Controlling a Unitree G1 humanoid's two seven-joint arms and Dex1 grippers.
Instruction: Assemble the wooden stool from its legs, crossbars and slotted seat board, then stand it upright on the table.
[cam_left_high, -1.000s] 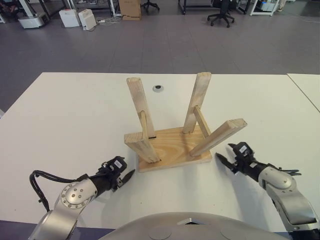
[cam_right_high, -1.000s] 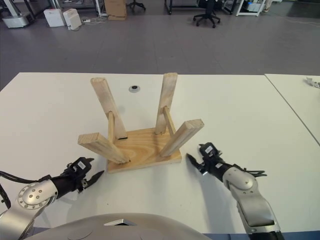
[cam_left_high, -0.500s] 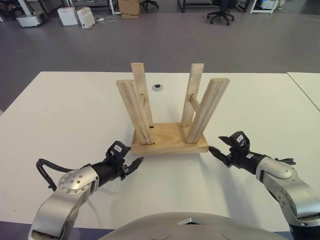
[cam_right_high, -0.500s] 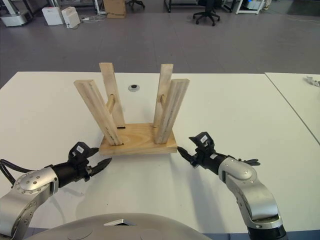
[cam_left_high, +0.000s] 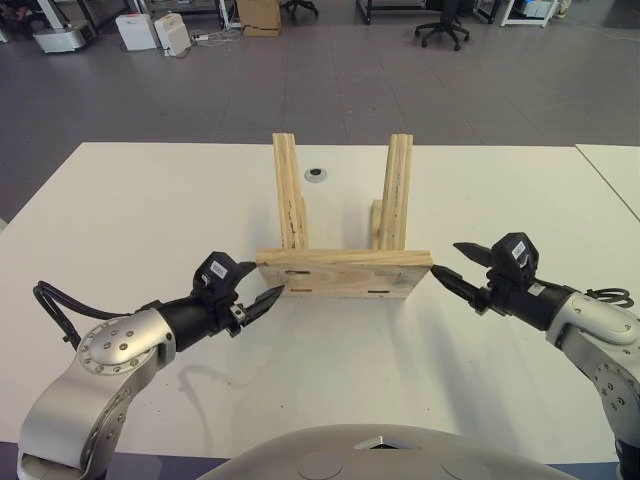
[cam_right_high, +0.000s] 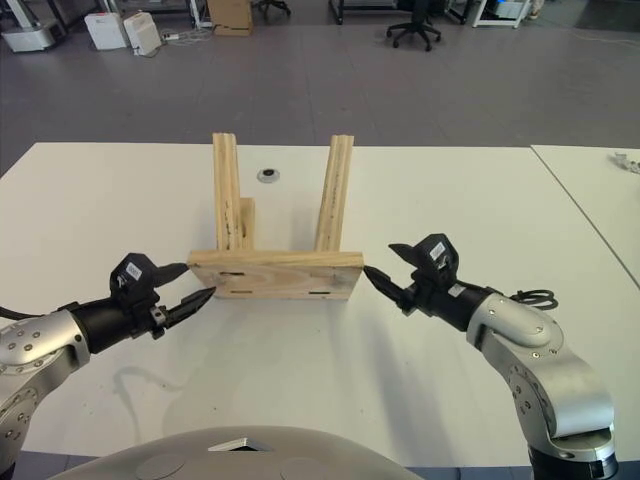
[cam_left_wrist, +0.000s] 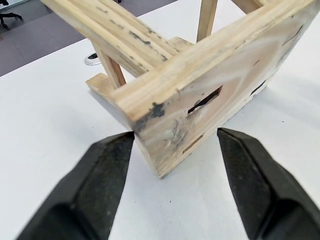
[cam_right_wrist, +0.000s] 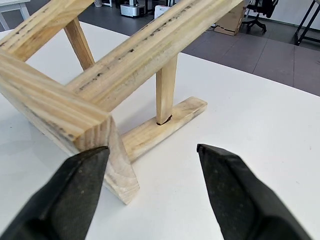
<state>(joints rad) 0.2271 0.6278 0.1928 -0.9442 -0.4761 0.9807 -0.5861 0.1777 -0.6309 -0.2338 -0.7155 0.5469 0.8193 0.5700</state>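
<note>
The wooden stool lies on its side on the white table (cam_left_high: 150, 220). Its seat board (cam_left_high: 345, 275) stands on edge facing me, and its legs (cam_left_high: 289, 190) point away. In the right wrist view a crossbar (cam_right_wrist: 165, 90) joins an upper leg to a lower leg that rests on the table. My left gripper (cam_left_high: 262, 285) is open at the board's left end, and in the left wrist view the board's corner (cam_left_wrist: 165, 100) sits between its fingers (cam_left_wrist: 107, 185). My right gripper (cam_left_high: 455, 262) is open at the board's right end, with one finger (cam_right_wrist: 82, 192) against the corner.
A small black round object (cam_left_high: 316, 175) lies on the table just beyond the legs. A second white table (cam_left_high: 615, 170) starts at the far right. Bare tabletop spreads to both sides of the stool and in front of it.
The stool has tipped away from me, from seat-down with legs up to lying on its side. Both grippers have risen and moved forward along with the board's ends.
</note>
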